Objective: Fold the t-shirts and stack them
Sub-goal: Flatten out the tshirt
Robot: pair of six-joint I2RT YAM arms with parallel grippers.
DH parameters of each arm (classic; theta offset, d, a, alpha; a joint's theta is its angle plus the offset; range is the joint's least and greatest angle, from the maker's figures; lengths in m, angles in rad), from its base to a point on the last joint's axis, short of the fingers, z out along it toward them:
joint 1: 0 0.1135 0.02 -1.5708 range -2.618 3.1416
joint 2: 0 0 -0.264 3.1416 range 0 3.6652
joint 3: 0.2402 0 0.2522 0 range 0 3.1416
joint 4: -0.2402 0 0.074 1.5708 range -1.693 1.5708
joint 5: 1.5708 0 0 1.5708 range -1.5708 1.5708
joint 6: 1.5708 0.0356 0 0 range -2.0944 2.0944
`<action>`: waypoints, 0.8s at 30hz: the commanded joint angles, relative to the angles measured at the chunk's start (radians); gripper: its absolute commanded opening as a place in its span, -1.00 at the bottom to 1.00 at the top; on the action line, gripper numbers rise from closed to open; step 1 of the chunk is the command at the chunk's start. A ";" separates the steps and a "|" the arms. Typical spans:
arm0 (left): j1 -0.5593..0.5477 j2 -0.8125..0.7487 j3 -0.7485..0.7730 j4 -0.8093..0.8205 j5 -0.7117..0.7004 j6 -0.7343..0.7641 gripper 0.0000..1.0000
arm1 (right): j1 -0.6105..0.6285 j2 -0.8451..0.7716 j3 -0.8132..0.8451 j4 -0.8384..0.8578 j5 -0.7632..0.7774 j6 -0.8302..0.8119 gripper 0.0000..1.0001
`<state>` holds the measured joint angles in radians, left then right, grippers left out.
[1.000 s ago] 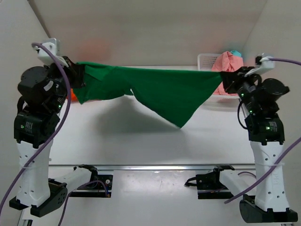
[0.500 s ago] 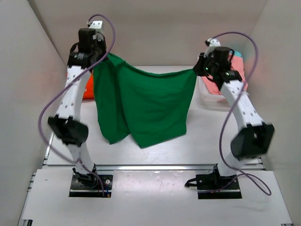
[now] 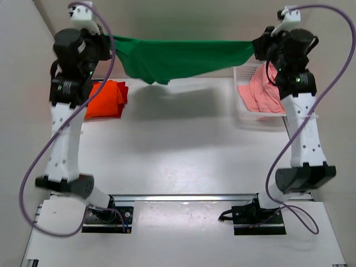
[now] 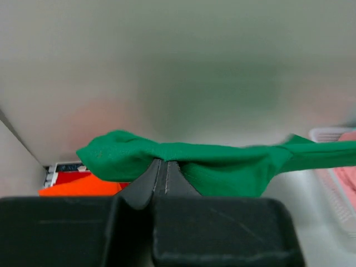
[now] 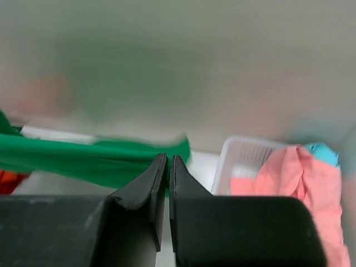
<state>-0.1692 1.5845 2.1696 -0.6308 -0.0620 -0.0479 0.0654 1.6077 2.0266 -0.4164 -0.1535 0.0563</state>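
the left gripper (image 4: 160,164) is closed, its jaws pinched together on one end of the dark green t-shirt (image 3: 178,55). the right gripper (image 5: 168,160) is likewise clamped shut on the opposite end. the shirt is held high above the table (image 3: 183,150), stretched nearly taut between the two raised arms, with a loose fold sagging below its left half. a shadow is cast on the table beneath it. the bright orange t-shirt (image 3: 107,99) is seen folded on the table at the far left, beside the left arm. at the far right, the salmon pink t-shirt (image 3: 260,92) is draped in the white basket (image 3: 242,72). a small teal patch (image 5: 318,149) is glimpsed behind it, possibly another cloth, though the blur leaves this uncertain.
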 commanded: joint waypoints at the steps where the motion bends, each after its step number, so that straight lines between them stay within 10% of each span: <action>1: -0.032 -0.148 -0.249 0.095 -0.016 0.029 -1.00 | 0.002 -0.089 -0.278 0.068 0.000 0.007 -1.00; 12: -0.111 -0.619 -1.405 0.171 0.050 -0.248 -1.00 | 0.030 -0.405 -1.041 0.111 -0.046 0.057 -1.00; 24: -0.173 -0.759 -1.532 -0.033 0.171 -0.345 -1.00 | 0.051 -0.568 -1.289 -0.153 -0.092 0.188 -0.99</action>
<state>-0.3164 0.8509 0.5861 -0.6224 0.0597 -0.3672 0.1047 1.0824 0.7685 -0.5114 -0.2199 0.1989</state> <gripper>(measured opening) 0.009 0.020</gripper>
